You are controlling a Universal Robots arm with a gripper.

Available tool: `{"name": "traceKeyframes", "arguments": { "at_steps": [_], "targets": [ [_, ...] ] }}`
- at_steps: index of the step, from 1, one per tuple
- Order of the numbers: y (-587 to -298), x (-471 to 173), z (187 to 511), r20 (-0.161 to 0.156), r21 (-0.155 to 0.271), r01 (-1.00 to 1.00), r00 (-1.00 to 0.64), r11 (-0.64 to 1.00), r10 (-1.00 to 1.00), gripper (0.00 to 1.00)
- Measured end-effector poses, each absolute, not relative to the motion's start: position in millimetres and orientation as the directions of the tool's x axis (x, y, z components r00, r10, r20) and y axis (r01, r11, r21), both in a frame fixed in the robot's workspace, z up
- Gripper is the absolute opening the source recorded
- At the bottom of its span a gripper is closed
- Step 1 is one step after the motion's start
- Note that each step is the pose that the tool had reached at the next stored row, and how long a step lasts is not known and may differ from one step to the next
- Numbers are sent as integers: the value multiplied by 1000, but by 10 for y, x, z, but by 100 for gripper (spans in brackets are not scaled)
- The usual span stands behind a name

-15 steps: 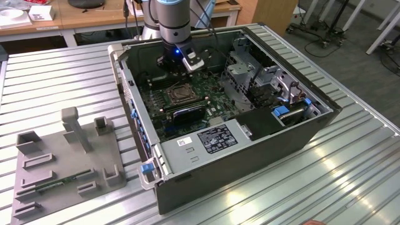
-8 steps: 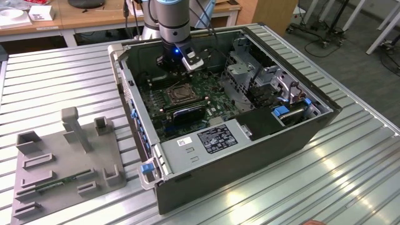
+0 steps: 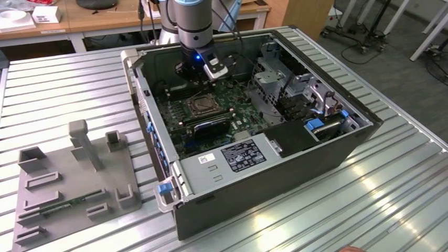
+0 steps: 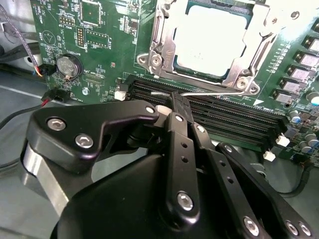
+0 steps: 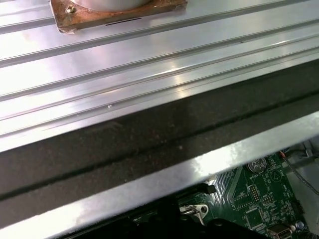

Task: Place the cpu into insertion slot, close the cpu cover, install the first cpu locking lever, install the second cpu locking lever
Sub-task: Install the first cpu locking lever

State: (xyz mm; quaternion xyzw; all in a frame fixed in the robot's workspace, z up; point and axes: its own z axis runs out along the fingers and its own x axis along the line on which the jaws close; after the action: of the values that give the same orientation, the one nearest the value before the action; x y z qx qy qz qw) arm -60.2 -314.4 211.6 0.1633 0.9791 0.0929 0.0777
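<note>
gripper (image 4: 175,107): black fingers look pinched together, tips down against a thin silver wire lever (image 4: 214,93) right at the edge of the socket, in the second wrist view. Can't tell if it's actually clamping the wire or just pressing on it.
cpu (image 4: 212,37): sitting flat in the socket, pale metal top showing through the window of the frame.
cpu cover (image 4: 167,37): silvery frame looks down around the chip, lying on the socket, screws at its corners.
memory slots (image 4: 234,119): long black rows just beside the socket, between it and the gripper body.
coin battery (image 4: 68,65): round silver cell on the green motherboard (image 4: 104,35), off to the side of the socket.
arm (image 3: 194,31): comes down into the open computer case (image 3: 280,173) in the exterior view, wrist hanging just over the socket (image 3: 201,106) near the case's far wall.
case: lies on its side, lid off, on the ribbed metal desk (image 3: 63,89), toward the exterior view's right half.
grey fixture (image 3: 73,181): plastic holder with posts and slots at the desk's near corner on the exterior view's left, well apart from the case, a green memory stick (image 3: 66,205) lying in it.
first wrist view: ribbed desk surface (image 5: 149,64) and the case's metal edge (image 5: 149,186), a bit of green board past it.
</note>
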Motion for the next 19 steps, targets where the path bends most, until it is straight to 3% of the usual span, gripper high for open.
{"name": "traceKeyframes", "arguments": {
  "at_steps": [19],
  "targets": [
    [-3144,-637,2038,-156,218,307,-926,926,344,10]
  ]
}}
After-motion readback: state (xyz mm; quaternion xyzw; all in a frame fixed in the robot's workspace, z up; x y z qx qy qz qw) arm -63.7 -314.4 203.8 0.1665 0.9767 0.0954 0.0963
